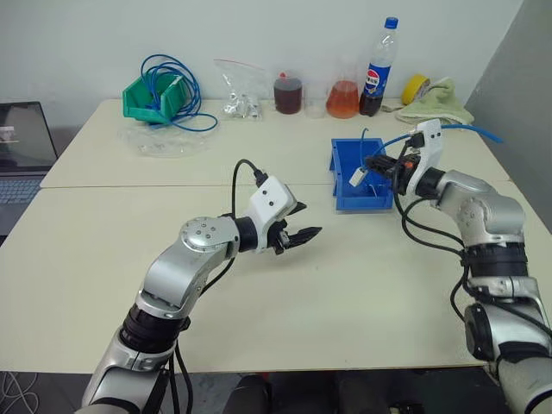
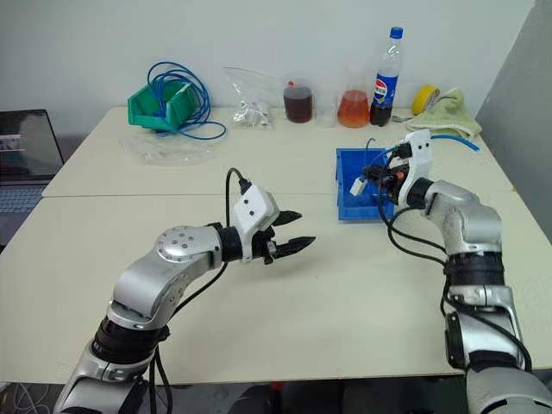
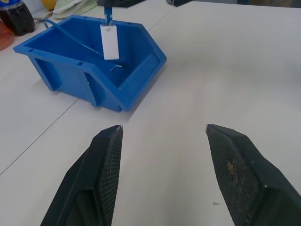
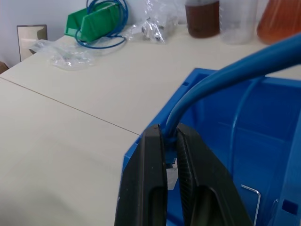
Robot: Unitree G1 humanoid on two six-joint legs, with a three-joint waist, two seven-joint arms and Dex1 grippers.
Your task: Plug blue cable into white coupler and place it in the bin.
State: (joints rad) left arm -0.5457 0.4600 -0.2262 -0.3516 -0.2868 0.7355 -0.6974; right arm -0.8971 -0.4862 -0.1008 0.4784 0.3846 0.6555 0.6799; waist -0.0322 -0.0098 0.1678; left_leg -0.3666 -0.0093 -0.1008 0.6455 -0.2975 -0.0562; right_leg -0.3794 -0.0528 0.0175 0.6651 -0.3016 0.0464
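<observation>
1. Blue plastic, the rectangular bin with a sloped front lip is set near the desk's right edge, short of the far right corner.
2. The thin light-blue cable is clamped between the closed fingers of the right gripper, just above the bin.
3. A small white coupler block is seen hanging from the cable's lower end inside the bin, so the plugging is judged done.
4. Release into the bin is judged still left.
5. The coupler's long axis is roughly upright; the cable's free length is carried back over the desk's right edge.
6. The left gripper is held with fingers apart, empty, over mid-desk.
</observation>
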